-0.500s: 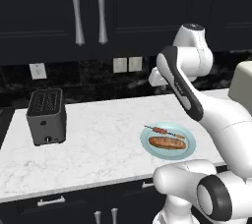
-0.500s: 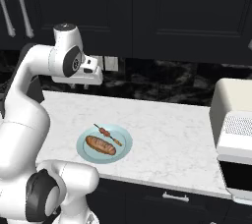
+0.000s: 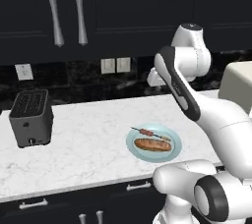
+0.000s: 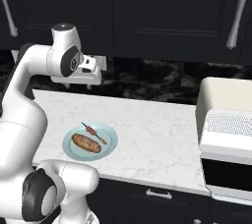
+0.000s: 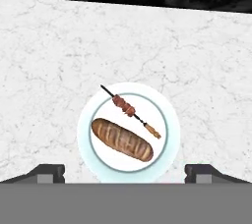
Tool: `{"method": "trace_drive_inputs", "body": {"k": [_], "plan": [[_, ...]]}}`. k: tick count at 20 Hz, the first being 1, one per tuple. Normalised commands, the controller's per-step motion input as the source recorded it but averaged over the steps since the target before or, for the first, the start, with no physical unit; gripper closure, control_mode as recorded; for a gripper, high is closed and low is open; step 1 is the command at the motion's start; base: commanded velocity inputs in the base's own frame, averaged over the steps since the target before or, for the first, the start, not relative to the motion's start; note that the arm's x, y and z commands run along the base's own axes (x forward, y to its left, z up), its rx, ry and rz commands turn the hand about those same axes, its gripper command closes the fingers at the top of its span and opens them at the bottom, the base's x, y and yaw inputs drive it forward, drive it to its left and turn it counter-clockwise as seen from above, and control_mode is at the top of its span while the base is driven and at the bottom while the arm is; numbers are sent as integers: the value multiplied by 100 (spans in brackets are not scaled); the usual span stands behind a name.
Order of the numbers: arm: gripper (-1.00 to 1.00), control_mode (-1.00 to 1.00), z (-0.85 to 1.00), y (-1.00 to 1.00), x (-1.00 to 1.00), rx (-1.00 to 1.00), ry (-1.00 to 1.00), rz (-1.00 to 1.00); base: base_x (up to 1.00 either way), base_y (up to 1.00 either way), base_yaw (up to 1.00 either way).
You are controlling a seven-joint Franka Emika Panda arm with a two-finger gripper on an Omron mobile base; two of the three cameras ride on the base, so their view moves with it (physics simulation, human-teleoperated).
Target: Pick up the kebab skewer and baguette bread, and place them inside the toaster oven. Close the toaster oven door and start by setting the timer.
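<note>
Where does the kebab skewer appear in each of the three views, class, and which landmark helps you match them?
Left base view: kebab skewer right of centre, behind the baguette bread.
Right base view: skewer at left, behind the baguette.
Hand view: skewer at centre, above the baguette.
Shared landmark: the pale blue plate holding both.

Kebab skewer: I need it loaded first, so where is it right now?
The kebab skewer lies on the pale blue plate on the marble counter, beside the baguette bread, on its backsplash side.
</note>
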Motion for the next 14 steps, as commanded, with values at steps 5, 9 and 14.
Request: {"method": "trace_drive_inputs", "body": {"k": [5, 9, 14], "plan": [[-100, 100, 0, 0, 0, 0, 0, 0, 0, -87, -2], [-100, 100, 0, 0, 0, 0, 0, 0, 0, -70, -6], [-100, 100, 0, 0, 0, 0, 0, 0, 1, -47, -8]]}}
